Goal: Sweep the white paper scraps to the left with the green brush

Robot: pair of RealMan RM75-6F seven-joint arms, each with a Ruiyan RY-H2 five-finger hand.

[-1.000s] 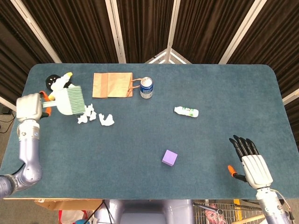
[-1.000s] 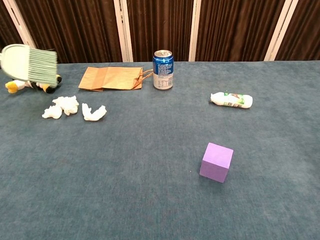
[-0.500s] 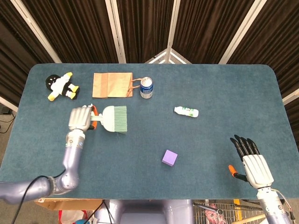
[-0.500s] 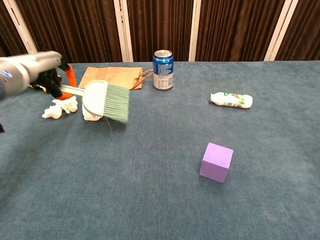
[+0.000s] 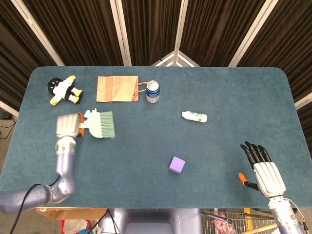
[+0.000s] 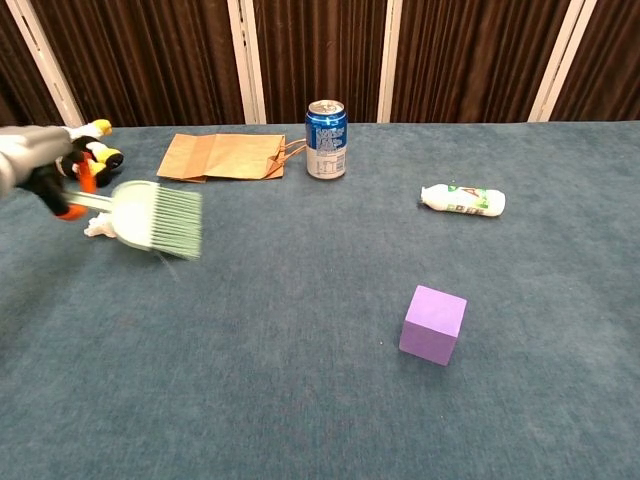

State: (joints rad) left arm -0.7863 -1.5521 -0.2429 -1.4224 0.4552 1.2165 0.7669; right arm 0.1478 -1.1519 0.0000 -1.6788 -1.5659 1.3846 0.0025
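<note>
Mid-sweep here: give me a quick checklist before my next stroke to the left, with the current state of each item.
1. Left hand grips green brush: ok.
2. Bristles on the right side of the paper scraps: ok.
3. All scraps visible: cannot tell, brush covers most.
4. Bristles touching table: cannot tell, motion blur.
5. Plush toy clear of leftward path: cannot tell, it lies close.
6. Right hand out of the way: ok.

Plush toy (image 5: 62,89), paper bag (image 5: 116,88), soda can (image 5: 153,91), small bottle (image 5: 194,116), purple cube (image 5: 177,165)
</note>
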